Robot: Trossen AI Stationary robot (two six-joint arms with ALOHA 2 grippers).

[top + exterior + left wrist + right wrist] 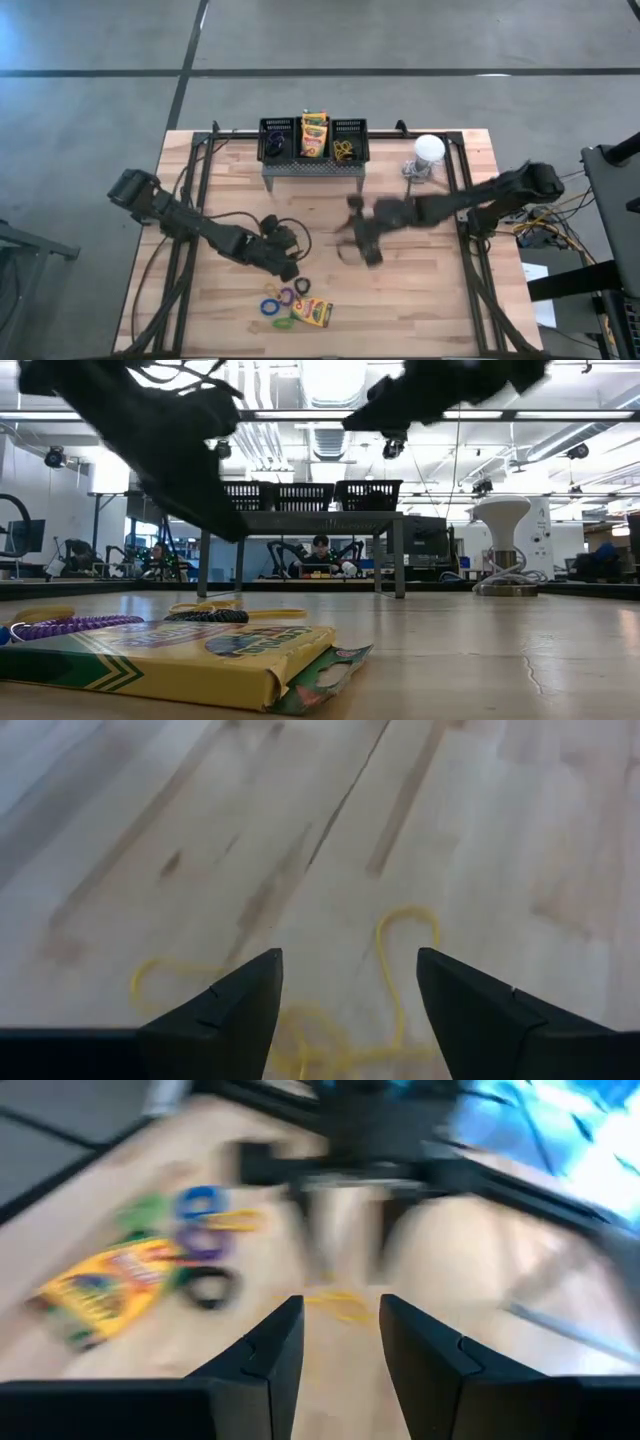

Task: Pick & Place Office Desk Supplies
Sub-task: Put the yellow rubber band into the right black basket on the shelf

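Biggest thing first: the three black mesh bins [313, 139] are sitting in a row on the grey stand [312, 170] at the far edge of the table [420, 300], with a yellow-and-green crayon box [314, 134] standing up in the middle one. Another crayon box [312, 313] is lying flat near the front edge, slightly left of centre, with the purple, blue, yellow, green and black elastic loops [284, 300] bunched just beside it on its left. The left gripper [350, 990] is hovering with its fingers about half open over a thin yellow loop [330, 1010] lying on the wood right below it. The right gripper [340, 1335] is hanging mid-table, fingers partly apart, gripping nothing, well right of the pile.
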